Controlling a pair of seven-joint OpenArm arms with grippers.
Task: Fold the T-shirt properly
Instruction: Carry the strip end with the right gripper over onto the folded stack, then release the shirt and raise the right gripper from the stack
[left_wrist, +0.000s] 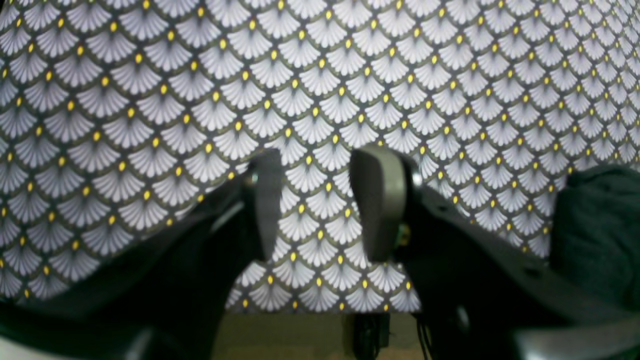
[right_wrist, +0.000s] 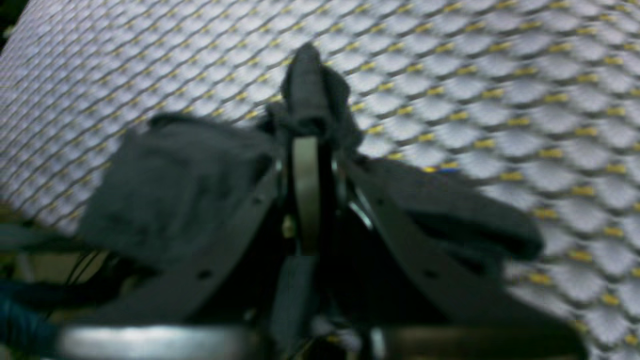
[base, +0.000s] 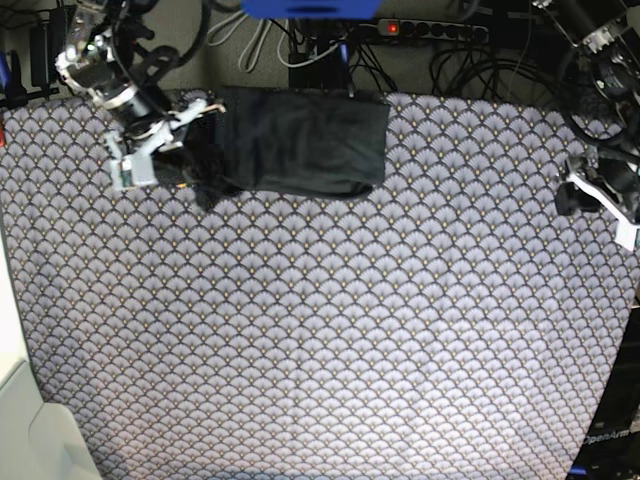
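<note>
Two arms: you have one at each far side of the base view, well apart, with the patterned cloth (base: 320, 330) spread between them.
Right gripper (right_wrist: 306, 120): your right arm sits at the upper left of the base view, by the cloth's far left corner. In its wrist view the jaws are pressed together on a bunched ridge of dark fabric that stands up past the tips.
T-shirt (base: 300, 145): you can see it as a dark charcoal rectangle lying along the far edge of the cloth, left of centre in the base view. Its left end is gathered up at the right gripper, while the remainder lies flat with a fairly straight right edge. In the right wrist view more of the shirt drapes over both sides of the gripper body.
Patterned cloth: lilac-grey scallops with small yellow dots cover nearly the whole work surface; from centre to near edge you see only this pattern.
Left gripper (left_wrist: 320, 200): your left arm hangs at the right edge of the base view, off the shirt. Its wrist view shows the two fingers (left_wrist: 380, 200) standing apart with only scalloped cloth in the gap.
Dark shape at the right rim of the left wrist view: you cannot tell what it is.
</note>
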